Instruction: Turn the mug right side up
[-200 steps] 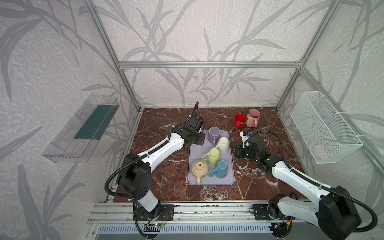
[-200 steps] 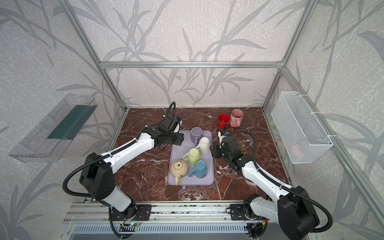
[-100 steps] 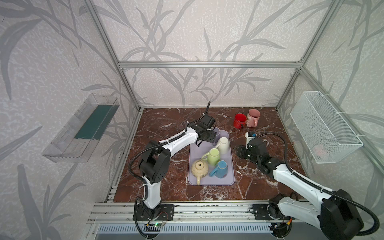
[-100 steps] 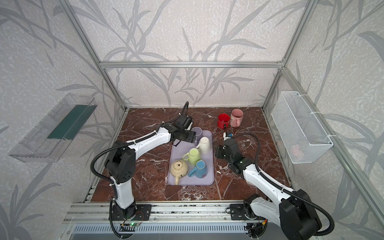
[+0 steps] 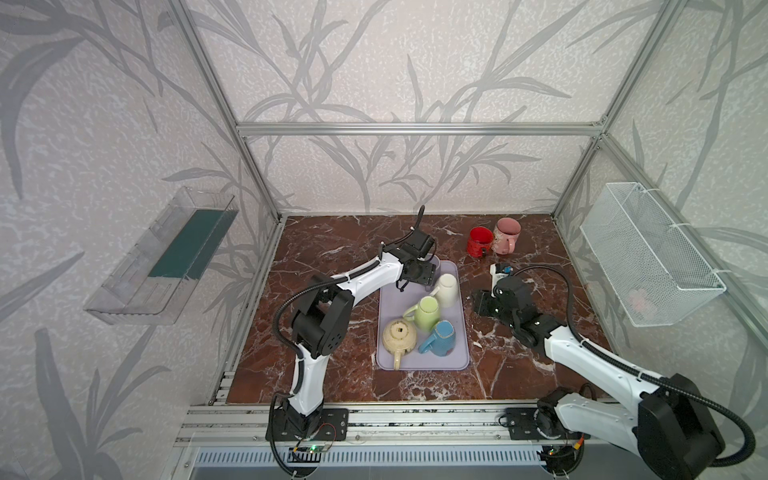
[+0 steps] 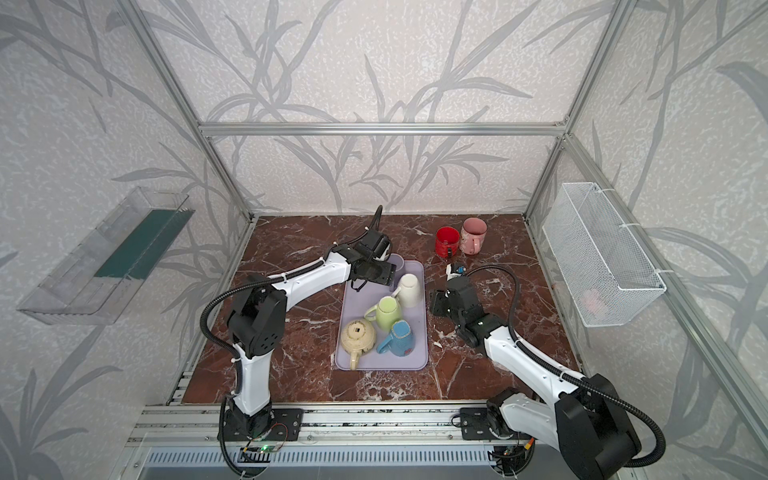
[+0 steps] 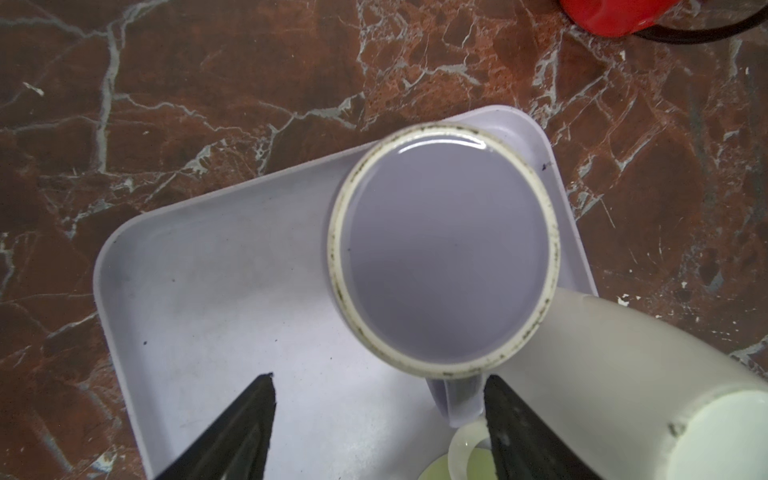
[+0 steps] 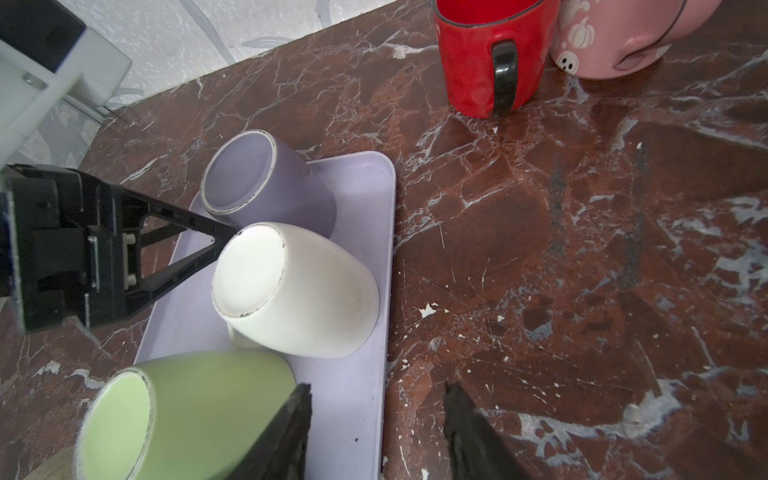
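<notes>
A lilac mug (image 7: 444,249) stands upside down in the far corner of the lilac tray (image 7: 228,270), its ringed base facing up. My left gripper (image 7: 378,377) hovers open just above it. The mug's handle (image 7: 461,399) lies between the fingers, close to one finger (image 7: 511,415). In both top views this gripper (image 5: 424,274) covers most of the mug (image 6: 398,262). My right gripper (image 8: 379,385) is open and raised above the table, just right of the tray, with nothing held.
A cream mug (image 8: 299,291), a green mug (image 8: 187,407), a blue mug (image 5: 440,336) and a cream teapot (image 5: 399,336) crowd the tray, mugs upside down. A red mug (image 5: 480,241) and a pink mug (image 5: 507,235) stand upright at the back right. A wire basket (image 5: 648,253) hangs on the right wall.
My left gripper has moved right from the tray's far-left edge to above the lilac mug, and its jaws have spread wider. The right arm has shifted only slightly.
</notes>
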Controlling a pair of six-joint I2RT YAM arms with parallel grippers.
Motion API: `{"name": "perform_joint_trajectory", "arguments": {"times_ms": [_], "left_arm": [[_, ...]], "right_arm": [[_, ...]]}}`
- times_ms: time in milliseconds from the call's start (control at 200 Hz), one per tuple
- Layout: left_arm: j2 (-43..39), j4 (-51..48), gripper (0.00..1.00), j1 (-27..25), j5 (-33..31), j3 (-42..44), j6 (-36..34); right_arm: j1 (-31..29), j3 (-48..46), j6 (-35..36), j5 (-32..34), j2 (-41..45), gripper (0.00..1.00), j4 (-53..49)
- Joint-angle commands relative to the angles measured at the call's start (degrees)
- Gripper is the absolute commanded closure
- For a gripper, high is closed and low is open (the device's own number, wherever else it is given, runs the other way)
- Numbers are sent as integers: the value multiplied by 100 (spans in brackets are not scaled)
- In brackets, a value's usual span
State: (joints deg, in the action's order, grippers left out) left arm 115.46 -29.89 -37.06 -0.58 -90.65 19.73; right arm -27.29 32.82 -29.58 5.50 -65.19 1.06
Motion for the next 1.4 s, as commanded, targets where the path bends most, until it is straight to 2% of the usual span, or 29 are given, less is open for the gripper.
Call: {"name": "perform_joint_trajectory", "arguments": {"times_ms": [0,665,785,970,1080,1270,1400], "left_arm": [[55,-42,22,-21,-91,-13,74],[324,-86,23,-126,-159,-325,124],[358,-147,29,-126,-398,-305,28],[245,-211,51,-126,-654,-173,-136],[189,-262,56,-124,-711,-129,-214],[133,-397,72,-118,-882,-176,-306],[117,-472,72,-117,-865,-226,-405]], "right_arm": [[-2,-21,-13,38,-38,48,136],[-2,-19,-91,-217,-275,48,307],[0,-30,-91,-233,-242,48,307],[-7,-30,-83,-242,-240,48,301],[-13,-26,-83,-260,-231,48,298],[-9,-30,-74,-259,-265,49,319],[-13,-14,-74,-260,-326,48,316]]}}
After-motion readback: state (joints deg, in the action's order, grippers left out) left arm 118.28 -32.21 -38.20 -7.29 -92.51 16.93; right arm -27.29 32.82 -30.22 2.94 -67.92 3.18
